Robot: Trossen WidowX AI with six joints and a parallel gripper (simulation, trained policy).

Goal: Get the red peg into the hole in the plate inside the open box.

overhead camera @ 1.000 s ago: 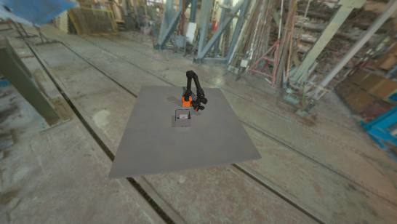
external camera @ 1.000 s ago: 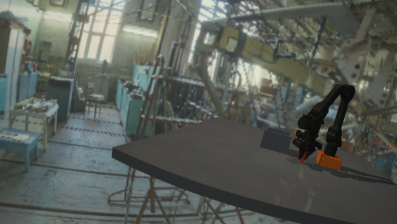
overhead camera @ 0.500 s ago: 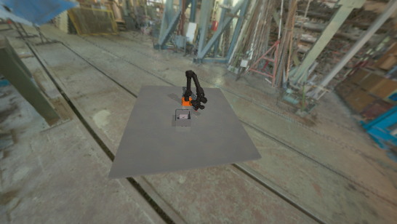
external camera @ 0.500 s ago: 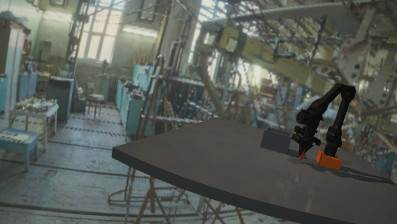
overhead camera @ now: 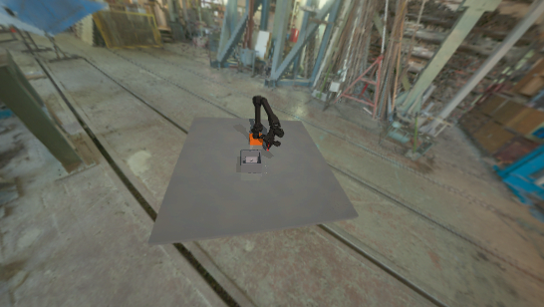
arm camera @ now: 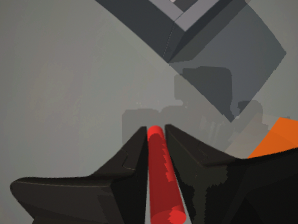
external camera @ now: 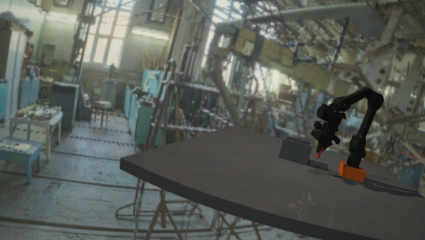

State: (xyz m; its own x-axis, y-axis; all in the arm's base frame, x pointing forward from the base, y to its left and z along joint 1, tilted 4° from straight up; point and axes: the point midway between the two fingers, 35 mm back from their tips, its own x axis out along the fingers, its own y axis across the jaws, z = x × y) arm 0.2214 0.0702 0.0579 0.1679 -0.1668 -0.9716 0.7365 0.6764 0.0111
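Red shows in the top view: the peg (overhead camera: 268, 148) (external camera: 320, 153) (arm camera: 164, 175) is beside the box (overhead camera: 250, 166) (external camera: 295, 150) (arm camera: 167, 42). In the exterior view, it tilts above the table (overhead camera: 249, 209) (external camera: 218, 167) (arm camera: 60, 100). In the wrist view, the claw (overhead camera: 269, 146) (external camera: 320, 150) (arm camera: 155, 131) is squeezing the peg.

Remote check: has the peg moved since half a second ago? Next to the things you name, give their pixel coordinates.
Yes; the red peg (external camera: 319, 153) (arm camera: 162, 175) is higher above the table (overhead camera: 249, 209) (external camera: 218, 171) (arm camera: 60, 100) in the exterior view.
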